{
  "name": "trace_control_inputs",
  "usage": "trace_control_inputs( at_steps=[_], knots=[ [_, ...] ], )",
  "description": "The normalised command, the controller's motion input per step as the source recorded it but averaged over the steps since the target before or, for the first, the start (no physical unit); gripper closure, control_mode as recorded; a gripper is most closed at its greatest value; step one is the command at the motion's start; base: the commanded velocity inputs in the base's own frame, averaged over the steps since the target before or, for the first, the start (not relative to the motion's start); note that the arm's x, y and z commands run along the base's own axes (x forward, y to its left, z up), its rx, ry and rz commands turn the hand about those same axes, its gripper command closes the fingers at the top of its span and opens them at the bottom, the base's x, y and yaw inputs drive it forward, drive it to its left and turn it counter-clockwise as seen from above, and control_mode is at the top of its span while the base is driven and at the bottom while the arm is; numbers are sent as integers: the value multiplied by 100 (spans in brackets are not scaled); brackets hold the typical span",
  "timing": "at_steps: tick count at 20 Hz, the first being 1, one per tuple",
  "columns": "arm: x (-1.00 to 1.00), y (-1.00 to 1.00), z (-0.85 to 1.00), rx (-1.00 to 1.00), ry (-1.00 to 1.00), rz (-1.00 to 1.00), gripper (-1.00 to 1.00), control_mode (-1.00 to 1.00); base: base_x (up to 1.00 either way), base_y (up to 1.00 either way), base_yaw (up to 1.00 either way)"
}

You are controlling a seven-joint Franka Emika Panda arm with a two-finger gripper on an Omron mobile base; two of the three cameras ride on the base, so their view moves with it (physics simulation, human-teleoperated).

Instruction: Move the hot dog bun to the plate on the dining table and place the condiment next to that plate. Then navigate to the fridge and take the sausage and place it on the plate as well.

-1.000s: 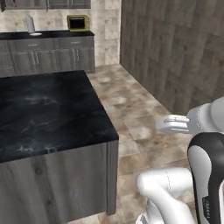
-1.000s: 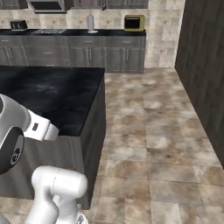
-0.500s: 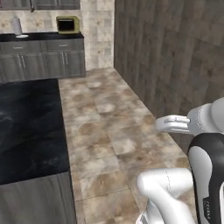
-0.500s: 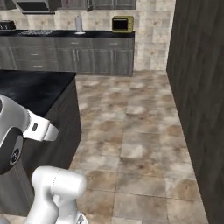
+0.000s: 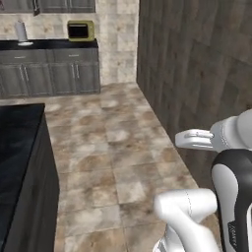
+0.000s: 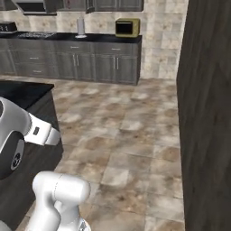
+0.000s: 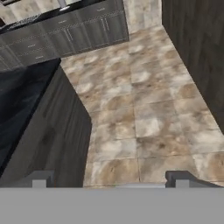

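My gripper [image 7: 109,181] is open, its two dark fingertips [image 7: 39,178] set wide apart with nothing between them, and it points down at the tiled floor. The dining table [image 5: 17,147] shows as a black marble corner at the left, also in the right base view [image 6: 22,90] and, with its grey wood side, in the hand view [image 7: 48,140]. A tall dark grey wall rises on the right [image 6: 207,113] [image 7: 197,39]. The hot dog bun, plate, condiment and sausage are out of view.
Grey cabinets with a black counter [image 6: 90,40] line the back wall, carrying a yellow appliance [image 5: 80,30] [image 6: 126,27] and a paper towel roll [image 5: 20,32]. Beige tiled floor [image 5: 123,147] lies open between the table and the dark wall.
The whole picture has slid left, so the base has moved. The table now fills less of the left side and the dark wall more of the right. The gripper stays open.
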Motion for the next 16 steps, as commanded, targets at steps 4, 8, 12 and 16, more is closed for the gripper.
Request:
trace_control_inputs(
  at_steps=[4,8,12,16],
  knots=[
    [0,0,0,0,0,0,-100,100,100,-70,24],
    [0,0,0,0,0,0,-100,100,100,-60,24],
    [0,0,0,0,0,0,-100,100,100,-41,18],
    [0,0,0,0,0,0,-100,100,100,-19,10]
  ],
)
